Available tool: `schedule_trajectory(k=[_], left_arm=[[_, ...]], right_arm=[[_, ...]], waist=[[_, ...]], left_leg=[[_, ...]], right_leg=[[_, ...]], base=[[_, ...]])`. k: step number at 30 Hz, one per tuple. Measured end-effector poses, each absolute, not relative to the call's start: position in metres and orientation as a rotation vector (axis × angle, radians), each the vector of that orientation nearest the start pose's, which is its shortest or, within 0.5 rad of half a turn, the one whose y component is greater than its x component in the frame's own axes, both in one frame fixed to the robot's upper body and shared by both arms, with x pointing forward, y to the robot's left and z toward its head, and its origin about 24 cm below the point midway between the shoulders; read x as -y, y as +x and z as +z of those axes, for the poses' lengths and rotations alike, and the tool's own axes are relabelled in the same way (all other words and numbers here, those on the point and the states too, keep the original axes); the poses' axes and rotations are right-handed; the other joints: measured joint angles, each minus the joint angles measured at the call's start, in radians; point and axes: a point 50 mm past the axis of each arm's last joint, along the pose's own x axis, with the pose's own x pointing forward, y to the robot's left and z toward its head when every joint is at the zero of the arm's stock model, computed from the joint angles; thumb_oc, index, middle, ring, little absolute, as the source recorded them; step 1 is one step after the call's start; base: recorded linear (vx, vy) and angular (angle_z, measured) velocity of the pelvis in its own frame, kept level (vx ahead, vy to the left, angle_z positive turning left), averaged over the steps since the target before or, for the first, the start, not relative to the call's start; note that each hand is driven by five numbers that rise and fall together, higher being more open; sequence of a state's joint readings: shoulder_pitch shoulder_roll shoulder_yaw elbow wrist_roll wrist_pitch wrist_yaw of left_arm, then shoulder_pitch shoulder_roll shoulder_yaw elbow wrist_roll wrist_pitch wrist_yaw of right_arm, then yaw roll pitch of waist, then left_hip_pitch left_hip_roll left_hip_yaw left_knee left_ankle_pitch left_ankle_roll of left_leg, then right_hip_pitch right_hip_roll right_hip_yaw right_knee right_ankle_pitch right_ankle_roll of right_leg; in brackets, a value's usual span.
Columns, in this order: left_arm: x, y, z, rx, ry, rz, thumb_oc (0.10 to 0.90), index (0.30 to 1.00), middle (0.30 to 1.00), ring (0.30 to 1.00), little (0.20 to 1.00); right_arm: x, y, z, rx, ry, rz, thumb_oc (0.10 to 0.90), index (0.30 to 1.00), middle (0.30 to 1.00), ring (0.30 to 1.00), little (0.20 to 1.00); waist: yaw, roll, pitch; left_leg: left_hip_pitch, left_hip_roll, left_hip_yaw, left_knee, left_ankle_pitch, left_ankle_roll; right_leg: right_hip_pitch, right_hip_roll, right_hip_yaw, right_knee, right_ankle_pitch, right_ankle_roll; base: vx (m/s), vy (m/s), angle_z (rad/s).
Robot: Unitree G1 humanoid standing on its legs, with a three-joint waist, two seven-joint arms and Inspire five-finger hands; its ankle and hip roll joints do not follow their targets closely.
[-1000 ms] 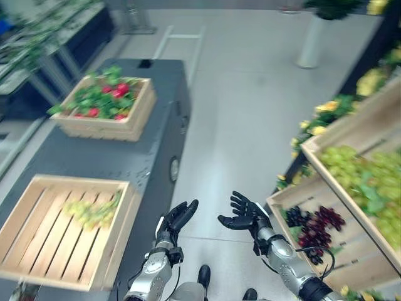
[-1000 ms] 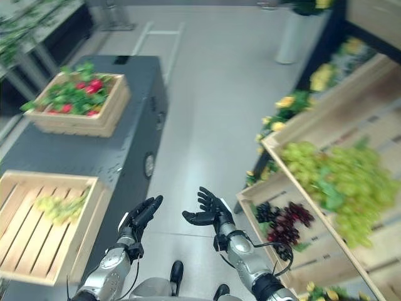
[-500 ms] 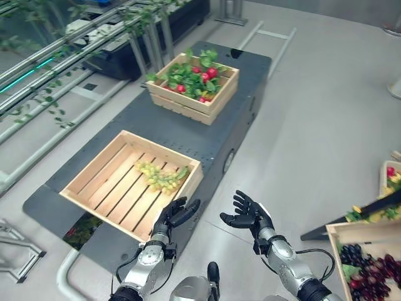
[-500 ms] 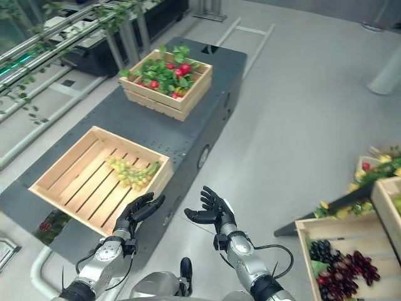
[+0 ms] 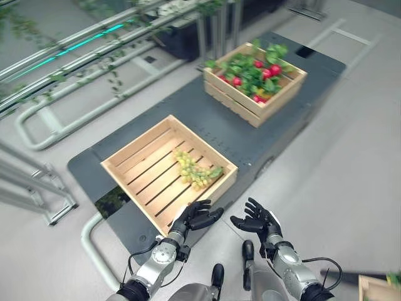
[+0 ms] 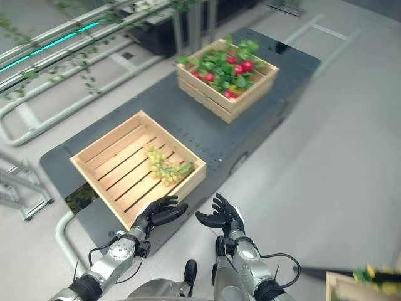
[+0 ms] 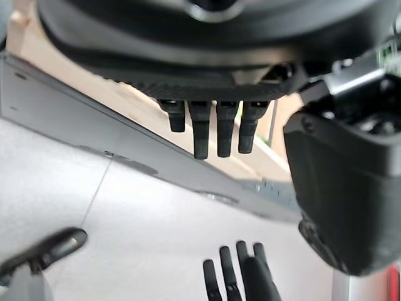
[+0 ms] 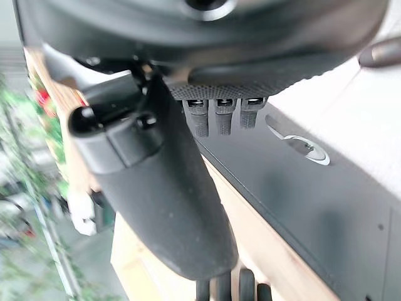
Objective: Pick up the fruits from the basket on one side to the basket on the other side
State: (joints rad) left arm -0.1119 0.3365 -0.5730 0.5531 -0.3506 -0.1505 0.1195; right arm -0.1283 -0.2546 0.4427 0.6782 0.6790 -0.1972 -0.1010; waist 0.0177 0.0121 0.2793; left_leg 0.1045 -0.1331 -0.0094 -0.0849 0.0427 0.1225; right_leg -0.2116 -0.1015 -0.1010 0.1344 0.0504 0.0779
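With no legible writing, grapes [image 5: 195,170] in crate [image 5: 139,150].

Looks like a mock produce shop or demo hall. Wooden crates [image 5: 168,167] of grapes [image 5: 195,170] and red fruit [image 5: 255,68] on a dark platform [image 6: 188,132], grey floor [image 6: 338,150], metal railings [image 5: 69,119] (vines draped over them).

No legible text, labels or nos. on crates, platform or anything else.

I see a bunch of green grapes [image 5: 195,170] lying flat on the slats of the near wooden crate [image 5: 128,162], towards its right corner. The far crate [image 5: 276,98] holds red fruits [image 5: 273,70] among green leaves.
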Motion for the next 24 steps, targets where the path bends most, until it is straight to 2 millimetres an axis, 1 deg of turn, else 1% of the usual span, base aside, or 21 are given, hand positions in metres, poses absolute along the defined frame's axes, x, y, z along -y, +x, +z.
schedule_trajectory(k=[1,2,3,4,5,7,8,9,11,12,13,14,15,16,17,18,19,20,21,22,24], left_arm=[[-0.144,0.220,-0.067,-0.446,0.159,-0.254,0.800,0.900,0.900,0.900,0.900],[-0.147,0.215,-0.070,-0.460,0.156,-0.252,0.800,0.900,0.900,0.900,0.900],[-0.152,0.210,-0.073,-0.476,0.158,-0.247,0.800,0.900,0.900,0.900,0.900],[-0.156,0.208,-0.074,-0.485,0.168,-0.250,0.800,0.900,0.900,0.900,0.900],[-0.158,0.208,-0.073,-0.478,0.196,-0.265,0.800,0.900,0.900,0.900,0.900],[-0.157,0.212,-0.067,-0.446,0.218,-0.284,0.800,0.900,0.900,0.900,0.900],[-0.155,0.214,-0.065,-0.432,0.221,-0.289,0.800,0.900,0.900,0.900,0.900],[-0.151,0.218,-0.059,-0.399,0.226,-0.300,0.800,0.900,0.900,0.900,0.900],[-0.147,0.224,-0.051,-0.338,0.231,-0.306,0.800,0.900,0.900,0.900,0.900],[-0.145,0.227,-0.048,-0.319,0.242,-0.310,0.800,0.900,0.900,0.900,0.900],[-0.139,0.235,-0.041,-0.272,0.266,-0.319,0.800,0.900,0.900,0.900,0.900],[-0.136,0.239,-0.035,-0.228,0.277,-0.324,0.800,0.900,0.900,0.900,0.900],[-0.135,0.243,-0.029,-0.179,0.286,-0.313,0.800,0.900,0.900,0.900,0.900],[-0.133,0.251,-0.020,-0.124,0.294,-0.300,0.800,0.900,0.900,0.900,0.900],[-0.132,0.256,-0.013,-0.089,0.296,-0.290,0.800,0.900,0.900,0.900,0.900],[-0.131,0.263,-0.003,-0.031,0.312,-0.272,0.800,0.900,0.900,0.900,0.900],[-0.131,0.265,0.003,0.005,0.327,-0.262,0.800,0.900,0.900,0.900,0.900],[-0.131,0.267,0.012,0.070,0.371,-0.239,0.800,0.900,0.900,0.900,0.900],[-0.133,0.271,0.022,0.140,0.415,-0.217,0.800,0.900,0.900,0.900,0.900],[-0.134,0.274,0.028,0.176,0.440,-0.204,0.800,0.900,0.900,0.900,0.900],[-0.141,0.283,0.043,0.269,0.532,-0.156,0.800,0.900,0.900,0.900,0.900]], right_arm=[[0.154,0.235,-0.070,-0.474,0.218,0.011,0.800,0.900,0.900,0.900,0.900],[0.152,0.237,-0.068,-0.464,0.224,0.018,0.800,0.900,0.900,0.900,0.900],[0.149,0.239,-0.063,-0.441,0.234,0.030,0.800,0.900,0.900,0.900,0.900],[0.147,0.241,-0.060,-0.424,0.242,0.037,0.800,0.900,0.900,0.900,0.900],[0.147,0.243,-0.057,-0.410,0.240,0.040,0.800,0.900,0.900,0.900,0.900],[0.151,0.246,-0.055,-0.400,0.232,0.034,0.800,0.900,0.900,0.900,0.900],[0.153,0.246,-0.054,-0.400,0.226,0.032,0.800,0.900,0.900,0.900,0.900],[0.159,0.246,-0.054,-0.401,0.208,0.025,0.800,0.900,0.900,0.900,0.900],[0.166,0.245,-0.054,-0.402,0.186,0.013,0.800,0.900,0.900,0.900,0.900],[0.168,0.245,-0.054,-0.404,0.181,0.004,0.800,0.900,0.900,0.900,0.900],[0.174,0.244,-0.054,-0.406,0.167,-0.024,0.800,0.900,0.900,0.900,0.900],[0.177,0.243,-0.054,-0.406,0.159,-0.035,0.800,0.900,0.900,0.900,0.900],[0.178,0.244,-0.053,-0.399,0.155,-0.045,0.800,0.900,0.900,0.900,0.900],[0.179,0.249,-0.049,-0.383,0.148,-0.055,0.800,0.900,0.900,0.900,0.900],[0.180,0.253,-0.046,-0.369,0.145,-0.060,0.800,0.900,0.900,0.900,0.900],[0.180,0.257,-0.041,-0.341,0.151,-0.069,0.800,0.900,0.900,0.900,0.900],[0.181,0.259,-0.038,-0.325,0.156,-0.073,0.800,0.900,0.900,0.900,0.900],[0.182,0.258,-0.035,-0.300,0.162,-0.089,0.800,0.900,0.900,0.900,0.900],[0.183,0.260,-0.032,-0.275,0.165,-0.102,0.800,0.900,0.900,0.900,0.900],[0.184,0.260,-0.031,-0.266,0.168,-0.111,0.800,0.900,0.900,0.900,0.900],[0.186,0.261,-0.029,-0.252,0.172,-0.125,0.800,0.900,0.900,0.900,0.900]], waist=[[0.013,0.004,-0.002],[0.019,0.007,-0.005],[0.021,0.007,-0.005],[0.025,0.002,-0.008],[0.025,-0.002,-0.013],[0.024,-0.003,-0.013],[0.023,-0.002,-0.013],[0.022,-0.001,-0.014],[0.021,0.001,-0.013],[0.016,-0.001,-0.012],[0.012,-0.009,-0.007],[0.011,-0.005,-0.005],[0.011,0.008,0.003],[0.009,0.023,0.022],[0.008,0.033,0.039],[0.006,0.048,0.066],[0.001,0.057,0.078],[-0.003,0.069,0.087],[-0.002,0.074,0.090],[0.000,0.071,0.093],[-0.001,0.068,0.111]], left_leg=[[0.017,0.020,0.022,0.002,-0.017,-0.019],[0.029,0.033,0.023,0.003,-0.026,-0.029],[0.045,0.060,0.030,0.010,-0.045,-0.045],[0.058,0.073,0.036,0.018,-0.060,-0.063],[0.060,0.089,0.039,0.027,-0.074,-0.075],[0.058,0.109,0.040,0.040,-0.088,-0.091],[0.057,0.111,0.040,0.044,-0.089,-0.092],[0.043,0.118,0.043,0.066,-0.096,-0.103],[0.016,0.115,0.047,0.109,-0.104,-0.113],[-0.015,0.109,0.049,0.159,-0.115,-0.129],[-0.110,0.088,0.076,0.304,-0.126,-0.145],[-0.159,0.094,0.110,0.352,-0.133,-0.150],[-0.184,0.124,0.129,0.329,-0.127,-0.159],[-0.197,0.156,0.129,0.255,-0.107,-0.186],[-0.198,0.176,0.132,0.206,-0.090,-0.205],[-0.202,0.203,0.136,0.161,-0.082,-0.205],[-0.200,0.211,0.134,0.148,-0.075,-0.199],[-0.198,0.218,0.133,0.138,-0.072,-0.200],[-0.194,0.217,0.127,0.127,-0.058,-0.189],[-0.195,0.216,0.125,0.111,-0.034,-0.177],[-0.190,0.215,0.126,0.085,0.052,-0.147]], right_leg=[[0.027,0.018,-0.012,-0.021,0.030,-0.029],[0.055,0.034,-0.009,-0.047,0.035,-0.036],[0.098,0.059,-0.013,-0.096,0.042,-0.046],[0.133,0.082,-0.012,-0.136,0.055,-0.062],[0.151,0.099,-0.013,-0.166,0.060,-0.071],[0.168,0.116,-0.016,-0.188,0.060,-0.073],[0.169,0.119,-0.016,-0.190,0.058,-0.077],[0.172,0.120,-0.020,-0.199,0.053,-0.082],[0.171,0.114,-0.030,-0.202,0.046,-0.105],[0.171,0.103,-0.048,-0.203,0.047,-0.114],[0.168,0.071,-0.068,-0.200,0.049,-0.127],[0.169,0.056,-0.080,-0.202,0.047,-0.129],[0.170,0.056,-0.094,-0.201,0.042,-0.125],[0.169,0.059,-0.108,-0.201,0.040,-0.121],[0.170,0.061,-0.115,-0.198,0.040,-0.119],[0.167,0.065,-0.127,-0.183,0.036,-0.110],[0.165,0.065,-0.127,-0.169,0.025,-0.109],[0.150,0.066,-0.130,-0.157,0.019,-0.100],[0.127,0.065,-0.135,-0.142,0.016,-0.093],[0.117,0.062,-0.139,-0.139,0.019,-0.089],[0.114,0.057,-0.157,-0.137,0.023,-0.072]], base=[[0.24,-0.217,0.28],[0.19,-0.182,-0.09],[0.16,-0.145,-0.22],[0.20,-0.159,-0.23],[0.16,-0.120,-0.15],[0.11,-0.069,-0.05],[0.09,-0.032,-0.01],[0.07,-0.007,0.03],[-0.03,0.018,0.15],[-0.12,0.058,0.50],[-0.12,0.123,0.63],[-0.12,0.177,0.62],[-0.05,0.234,0.42],[-0.02,0.197,0.29],[0.00,0.159,0.21],[-0.03,0.081,0.10],[-0.02,0.084,0.05],[0.01,0.088,-0.10],[0.01,0.109,-0.16],[0.00,0.116,-0.20],[-0.02,0.102,-0.07]])
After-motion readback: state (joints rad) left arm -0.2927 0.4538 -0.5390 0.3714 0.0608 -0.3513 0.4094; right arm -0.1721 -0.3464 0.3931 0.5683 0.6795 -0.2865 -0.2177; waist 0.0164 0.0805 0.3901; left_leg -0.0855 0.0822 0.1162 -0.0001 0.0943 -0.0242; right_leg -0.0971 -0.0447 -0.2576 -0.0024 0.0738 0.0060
